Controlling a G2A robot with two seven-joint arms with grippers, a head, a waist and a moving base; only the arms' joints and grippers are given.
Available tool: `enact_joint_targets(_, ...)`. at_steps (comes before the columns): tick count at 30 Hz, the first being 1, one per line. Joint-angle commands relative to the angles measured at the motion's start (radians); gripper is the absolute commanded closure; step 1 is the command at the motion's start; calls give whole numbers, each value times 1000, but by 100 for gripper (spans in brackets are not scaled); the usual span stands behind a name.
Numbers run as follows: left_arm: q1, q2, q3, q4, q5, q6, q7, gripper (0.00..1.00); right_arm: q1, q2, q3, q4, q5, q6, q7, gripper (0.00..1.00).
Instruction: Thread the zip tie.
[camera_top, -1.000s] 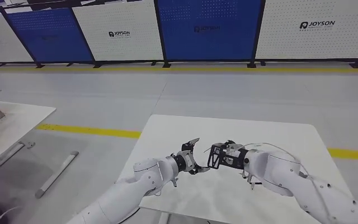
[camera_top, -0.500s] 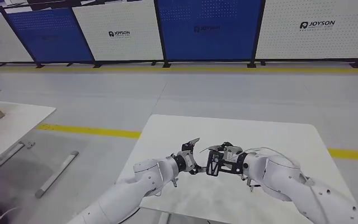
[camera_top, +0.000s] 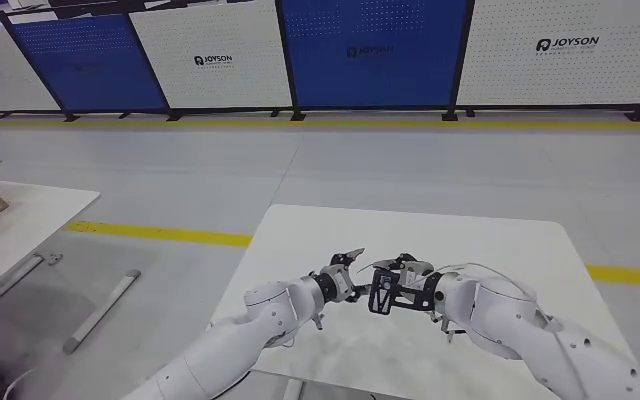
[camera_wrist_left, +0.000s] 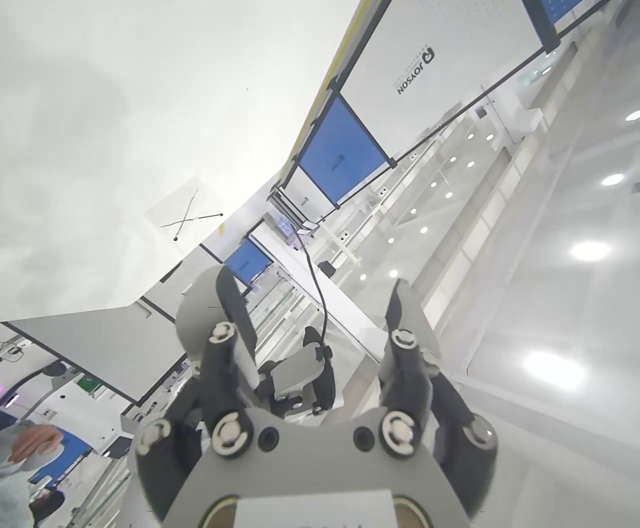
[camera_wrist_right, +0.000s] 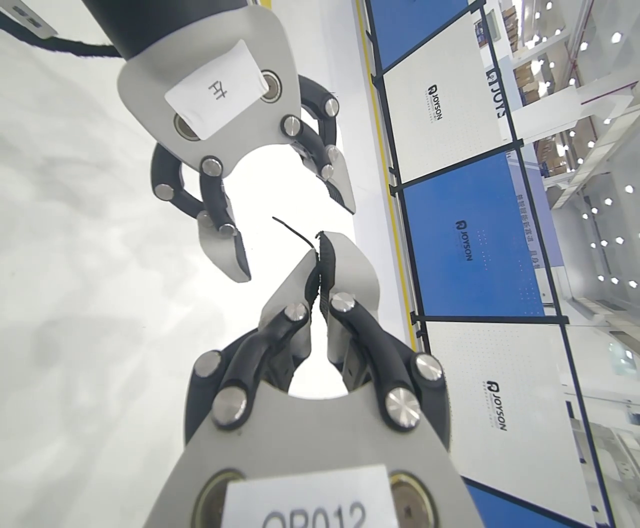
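Both tools meet above the white counter (camera_top: 450, 235), near its centre. The left tool (camera_top: 356, 275) sits at 9 o'clock from the right tool (camera_top: 375, 290), tip facing tip, just apart.

In the right wrist view, the right tool (camera_wrist_right: 320, 250) has its fingers pressed together, pinching the black zip tie (camera_wrist_right: 294, 231). A short, thin, slightly curved end of the tie pokes out past the fingertips, clear of the counter. That free end points at the left tool (camera_wrist_right: 292, 235), whose fingers are spread wide. The end touches neither finger; whether it has reached the gap between them I cannot tell.

The left wrist view shows the left tool (camera_wrist_left: 312, 282) spread too, with the tie in view between its fingers.

Beyond the counter, at 12 o'clock, grey floor (camera_top: 300, 170) with a yellow line (camera_top: 160, 233) runs to a row of blue and white panels (camera_top: 375, 50).
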Motion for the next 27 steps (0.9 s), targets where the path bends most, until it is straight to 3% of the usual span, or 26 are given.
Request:
enact_joint_targets(1,1,-3,-2,2,2,2,-2,84,0,0,0,0,0,0,0,100)
enact_joint_targets(5,3,-8,-5,7,5,7,-3,97,0,0,0,0,0,0,0,100)
enact_joint_targets(17,10,-20,-15,7,23,23,-7,100,0,0,0,0,0,0,0,100)
enact_joint_targets(18,12,-21,-16,5,28,24,-8,100,-12,0,6,3,1,3,-8,65)
enact_joint_targets(19,14,-22,-17,4,32,24,-8,100,-18,-1,12,5,2,0,-11,5)
enact_joint_targets(20,15,-23,-18,3,36,25,-9,100,-23,-1,18,5,1,0,-12,0)
enact_joint_targets(24,25,-24,-19,-2,106,7,2,100,-52,6,62,8,22,6,-23,0)
enact_joint_targets(27,40,-23,-20,-7,179,-7,8,100,-115,30,122,16,62,33,-75,0)
